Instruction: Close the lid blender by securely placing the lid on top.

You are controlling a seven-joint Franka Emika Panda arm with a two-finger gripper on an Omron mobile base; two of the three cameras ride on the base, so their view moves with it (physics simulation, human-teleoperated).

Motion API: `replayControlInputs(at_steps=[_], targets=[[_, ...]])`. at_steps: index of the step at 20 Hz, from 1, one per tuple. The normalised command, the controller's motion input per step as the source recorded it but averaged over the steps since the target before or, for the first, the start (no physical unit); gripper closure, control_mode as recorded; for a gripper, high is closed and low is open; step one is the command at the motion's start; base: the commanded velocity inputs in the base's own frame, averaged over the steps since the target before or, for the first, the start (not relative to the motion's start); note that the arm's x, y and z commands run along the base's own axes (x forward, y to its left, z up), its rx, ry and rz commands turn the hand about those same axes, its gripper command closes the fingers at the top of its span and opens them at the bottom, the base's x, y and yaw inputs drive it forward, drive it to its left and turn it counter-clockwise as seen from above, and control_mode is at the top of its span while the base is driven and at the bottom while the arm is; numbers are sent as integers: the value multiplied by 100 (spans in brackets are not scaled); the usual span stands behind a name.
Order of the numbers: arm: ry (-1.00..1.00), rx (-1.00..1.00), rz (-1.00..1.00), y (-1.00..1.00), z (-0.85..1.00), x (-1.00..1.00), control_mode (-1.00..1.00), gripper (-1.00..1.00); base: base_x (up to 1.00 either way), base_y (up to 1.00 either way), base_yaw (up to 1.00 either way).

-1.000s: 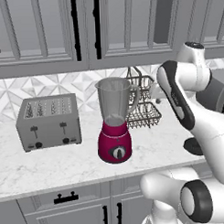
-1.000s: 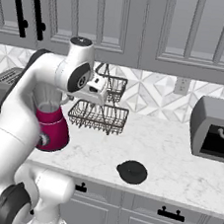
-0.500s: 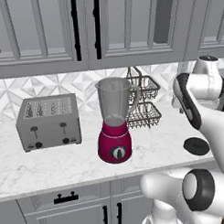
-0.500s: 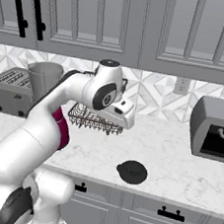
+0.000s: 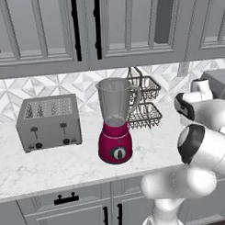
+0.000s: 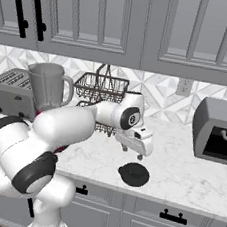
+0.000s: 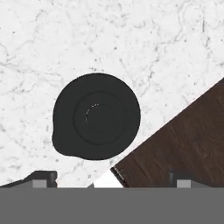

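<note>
A: Where did we find the lid (image 6: pixel 134 174)? In the right base view it lay flat on the marble surface (image 6: pixel 179 169), lower centre of the frame, close to the front edge and well apart from the blender (image 6: pixel 47 89) at the left.

B: And the gripper (image 6: pixel 132 149) hung just above it, pointing down, so we judged the arm had lined up for a straight grasp from over the top. The fingers (image 7: pixel 43 176) stood spread wide with nothing between them.

A: The blender jar was open at the rim, which fits: in the left base view the blender (image 5: pixel 115 125) stood mid-frame beside the toaster (image 5: pixel 49 121), with the wire basket rack (image 5: pixel 144 104) behind it.

B: The hand view gave us what the base views could not: the lid (image 7: pixel 97 116) seen from above, round with a raised centre disc and a small lip at its lower left, sitting left of centre. It also showed the surface edge and dark floor (image 7: pixel 188 140) at lower right.
</note>
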Motion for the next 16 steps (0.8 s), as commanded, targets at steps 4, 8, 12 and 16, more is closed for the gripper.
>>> replayControlInputs(at_steps=[4,8,12,16], targets=[[2,14,-1,-49,-89,8,-100,-100,0,0,0],[0,1,5,-3,-68,28,-100,-100,0,0,0],[-2,0,5,0,-47,31,-100,-100,0,0,0],[0,5,7,0,-49,7,-100,-100,0,0,0]])
